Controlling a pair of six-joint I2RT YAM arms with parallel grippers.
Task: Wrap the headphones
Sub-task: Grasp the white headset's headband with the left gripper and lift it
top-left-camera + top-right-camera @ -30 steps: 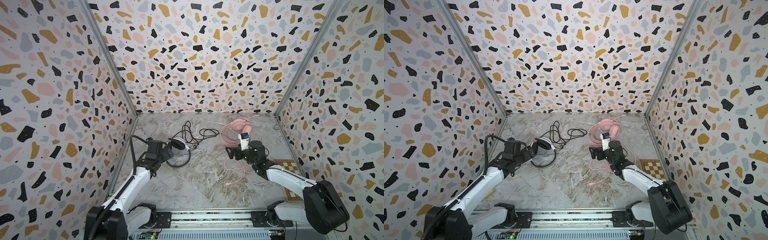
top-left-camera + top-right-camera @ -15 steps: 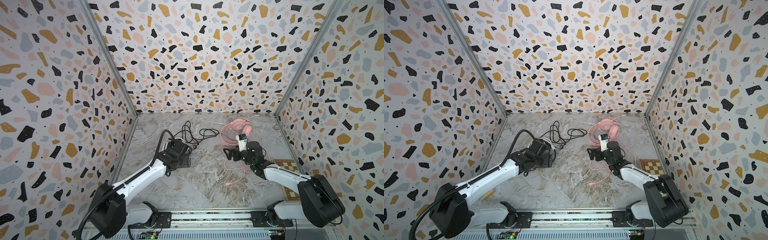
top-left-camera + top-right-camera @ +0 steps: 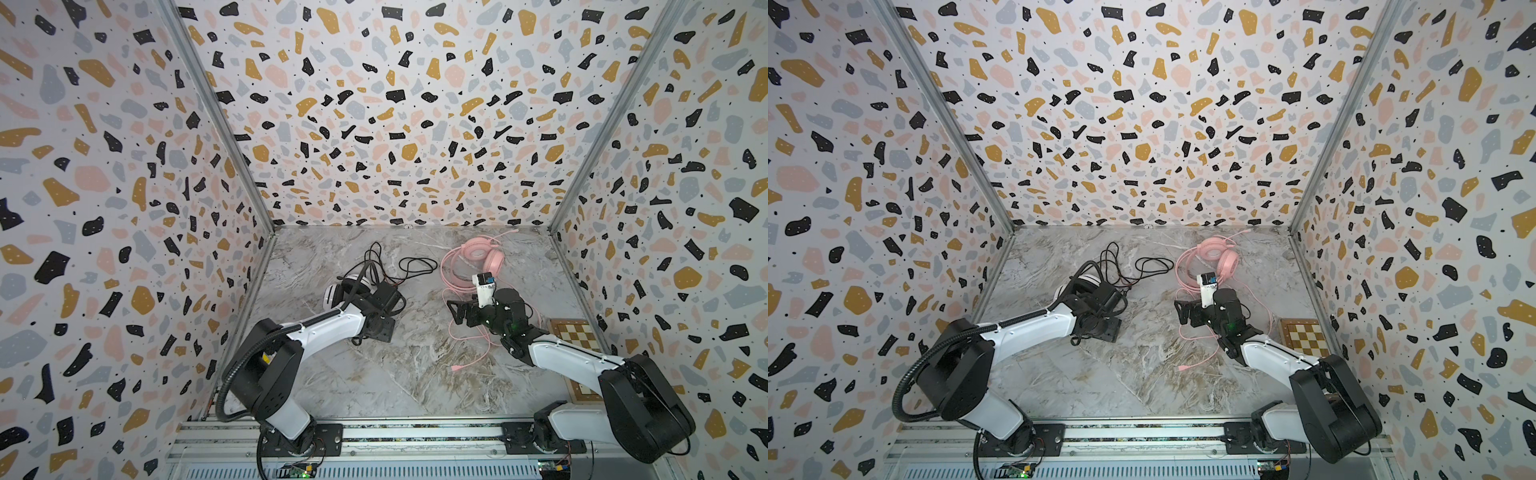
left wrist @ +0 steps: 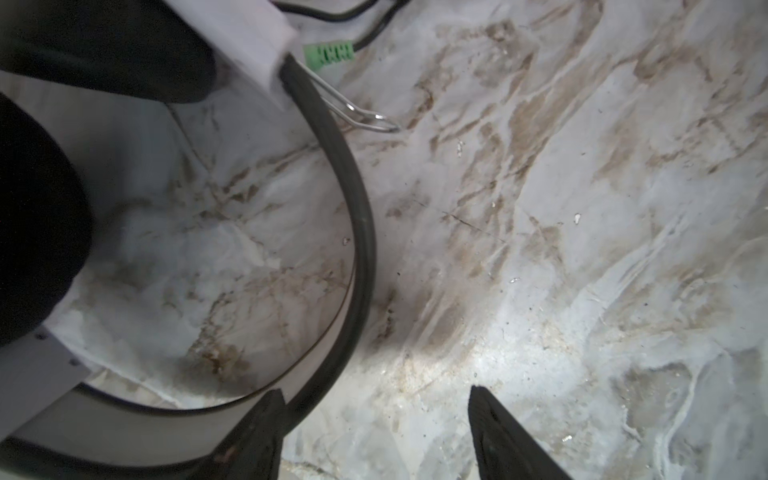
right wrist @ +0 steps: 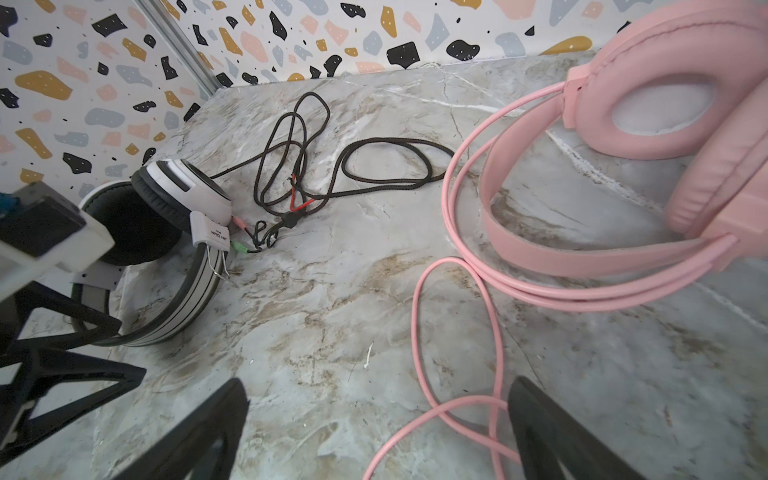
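Top views, both: left gripper down right on top of the white plastic over-ear headset with black pads, clearly the nearer arm there. Then right gripper parked just short of the all-pink padded headset, back by the speckled rear wall. Left wrist view: jaws apart, nothing pinched; curved black headband running away lengthwise, hugging the inside of 1 finger. Right wrist view: spread wide and empty, thin pink cable looped in line between the 2 fingers, pink headset just beyond.
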